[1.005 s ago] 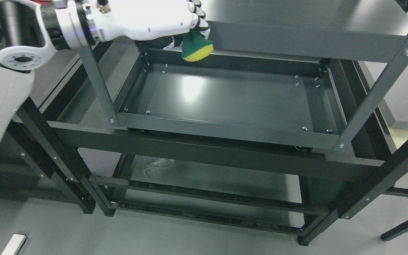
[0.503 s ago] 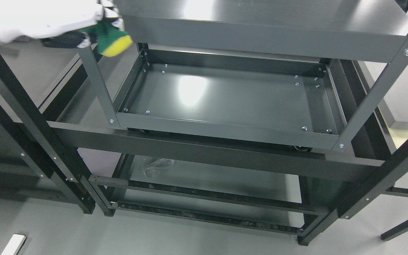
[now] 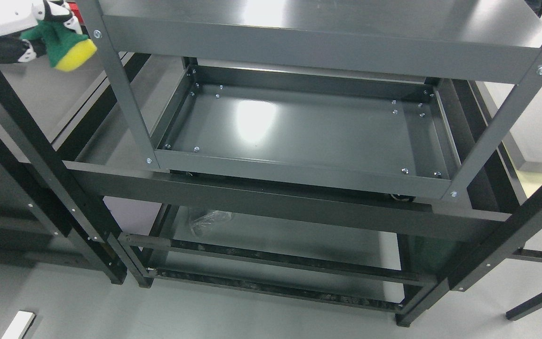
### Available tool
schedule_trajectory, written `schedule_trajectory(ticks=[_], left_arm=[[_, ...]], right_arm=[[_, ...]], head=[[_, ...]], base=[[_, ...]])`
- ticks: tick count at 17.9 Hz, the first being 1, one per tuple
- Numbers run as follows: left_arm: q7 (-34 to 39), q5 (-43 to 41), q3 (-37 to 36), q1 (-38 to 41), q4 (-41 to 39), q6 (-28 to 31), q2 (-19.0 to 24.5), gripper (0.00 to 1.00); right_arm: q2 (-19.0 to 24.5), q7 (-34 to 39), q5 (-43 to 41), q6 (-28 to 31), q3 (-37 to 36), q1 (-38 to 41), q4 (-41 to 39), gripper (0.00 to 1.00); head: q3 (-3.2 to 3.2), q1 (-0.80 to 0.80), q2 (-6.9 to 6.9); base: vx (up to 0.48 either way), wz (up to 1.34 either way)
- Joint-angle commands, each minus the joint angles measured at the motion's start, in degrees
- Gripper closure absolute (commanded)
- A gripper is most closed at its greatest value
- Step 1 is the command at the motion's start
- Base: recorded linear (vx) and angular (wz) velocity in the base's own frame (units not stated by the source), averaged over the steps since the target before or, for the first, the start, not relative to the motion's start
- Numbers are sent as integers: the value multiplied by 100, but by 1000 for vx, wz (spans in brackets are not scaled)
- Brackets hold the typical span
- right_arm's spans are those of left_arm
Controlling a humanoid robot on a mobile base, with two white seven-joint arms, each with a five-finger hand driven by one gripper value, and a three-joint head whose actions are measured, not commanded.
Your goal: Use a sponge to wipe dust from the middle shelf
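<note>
A: Where is the sponge [image 3: 66,47] right now?

B: Up in the top-left corner, clenched in the left hand [image 3: 26,33]. Only the fingers and part of the palm show at the edge of the picture. The green scouring side sits against the fingers and the yellow foam points down and to the right.

A: Is it touching the middle shelf [image 3: 299,127]?

B: No. It hangs in the air outside the rack, to the left of the grey front-left post [image 3: 120,89], well apart from the shelf surface.

A: So how far along is the wiping?

B: Hard to say for certain. The shelf floor looks glossy, with a bright glare patch left of centre and no dust or streaks I can make out. That could mean the wiping is finished, but dust on dark metal would be too fine to see from here.

A: What would be left, then?

B: If the pass is done, only putting the sponge away. If not, the hand has to bring it back in between the posts, under the top shelf [image 3: 318,37].

A: And the right hand?

B: Not in the picture.
</note>
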Motion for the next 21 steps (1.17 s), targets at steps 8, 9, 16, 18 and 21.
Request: schedule_trajectory(ticks=[8, 9, 16, 18, 21], left_arm=[[-254, -1159, -612, -1372, 917, 1, -2934, 100], [-254, -1283, -726, -1469, 1128, 1, -3303, 100], [-202, -2109, -1122, -2549, 2340, 1, -5607, 100], [-167, -2294, -1297, -2778, 2763, 1, -5607, 100], [500, -2321, -2114, -2955, 2967, 1, -5607, 100]], right_arm=[[-100, -37, 0, 412, 0, 0, -100, 0], [-100, -28, 0, 412, 0, 0, -100, 0], [-100, -28, 0, 412, 0, 0, -100, 0], [-100, -28, 0, 412, 0, 0, -100, 0], [-100, -28, 0, 412, 0, 0, -100, 0]], head=[[0, 0, 0], [0, 0, 0], [0, 0, 0], [0, 0, 0], [0, 0, 0]], base=[[0, 0], [0, 0], [0, 0], [0, 0], [4, -25]])
